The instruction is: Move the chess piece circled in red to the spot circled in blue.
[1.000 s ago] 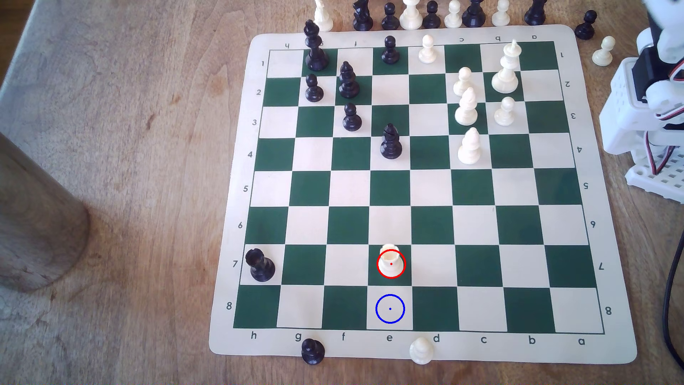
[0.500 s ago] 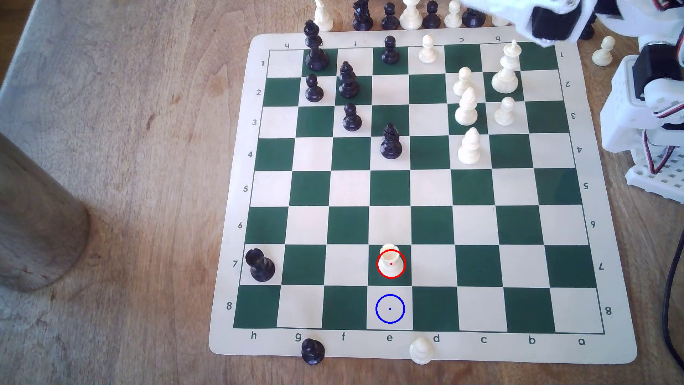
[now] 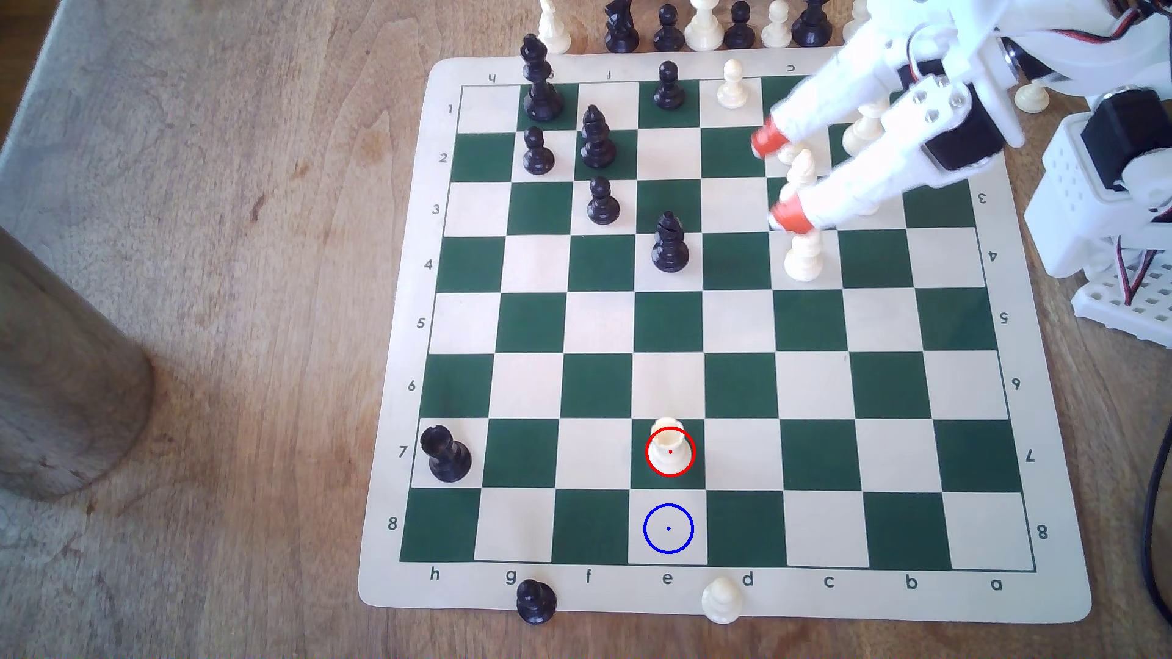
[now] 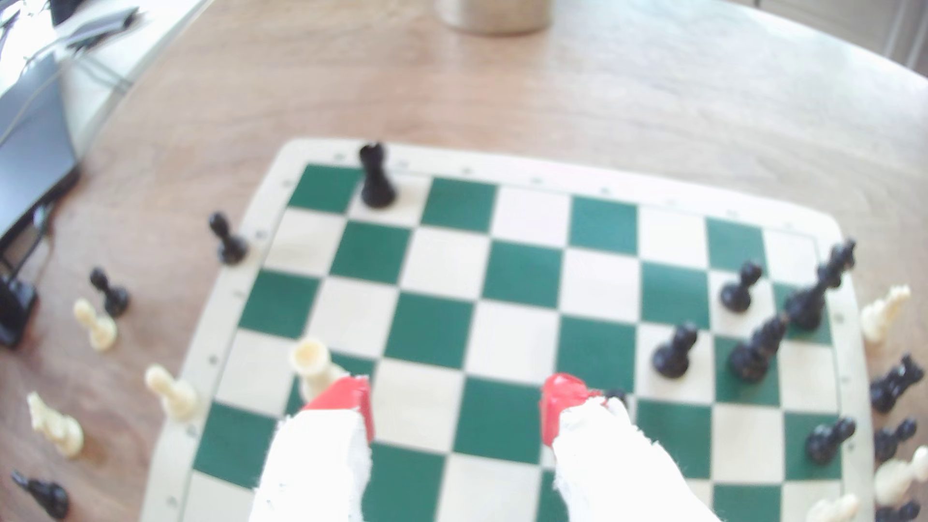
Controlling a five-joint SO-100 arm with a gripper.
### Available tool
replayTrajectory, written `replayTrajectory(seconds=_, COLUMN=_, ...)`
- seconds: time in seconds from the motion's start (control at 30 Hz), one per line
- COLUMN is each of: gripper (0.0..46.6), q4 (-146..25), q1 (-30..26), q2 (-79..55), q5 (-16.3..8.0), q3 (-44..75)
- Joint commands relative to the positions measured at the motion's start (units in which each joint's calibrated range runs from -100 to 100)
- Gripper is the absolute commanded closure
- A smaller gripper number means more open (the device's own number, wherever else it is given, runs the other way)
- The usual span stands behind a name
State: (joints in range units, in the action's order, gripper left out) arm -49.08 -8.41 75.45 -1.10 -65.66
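Rook-moving is the job, and I judge I am only in the approach. Largest first: the wooden table [image 3: 222,190] carries the chessboard [image 3: 1040,595], a green-and-cream mat with letters and numbers along its border. My arm reaches in from the exterior view's right, and my gripper [image 3: 777,177] hangs over the white pieces near the c-file, its two red-tipped fingers [image 3: 766,138] spread wide with nothing between them.

The white rook [image 3: 669,447] stands upright on the green e7 square inside the red ring, well apart from my fingers and with bare squares all round it. The blue-ringed square [image 3: 668,529] is the cream one just next to it, toward the exterior view's bottom edge, and it is bare. A black rook [image 3: 447,455] stands on h7, well clear of the path.

To do this step well, I think I should stay high while passing over the white bishop [image 3: 804,253] beneath my fingers, then travel across the open middle of the board. I would come down with one finger on each side of the rook and close low on its body, below the notched top.
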Motion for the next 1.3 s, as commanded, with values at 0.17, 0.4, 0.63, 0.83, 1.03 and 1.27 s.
replayTrajectory(seconds=0.17, gripper=27.5, q4=1.66, q1=-8.84, q2=-14.92, q5=-2.88, q3=8.09)
replayTrajectory(seconds=0.4, gripper=23.7, q4=10.1, q1=-8.37, q2=-24.6, q5=-3.86, q3=8.63)
replayTrajectory(seconds=0.63, gripper=23.8, q4=21.16, q1=-8.06, q2=-36.66, q5=-5.27, q3=8.54)
replayTrajectory(seconds=0.83, gripper=24.1, q4=24.35, q1=-9.15, q2=-42.94, q5=-6.4, q3=10.08)
replayTrajectory(seconds=1.03, gripper=24.5, q4=29.1, q1=-10.25, q2=-52.11, q5=-7.47, q3=13.71)
replayTrajectory(seconds=1.27, gripper=24.7, q4=33.11, q1=-10.33, q2=-56.94, q5=-7.67, q3=14.43)
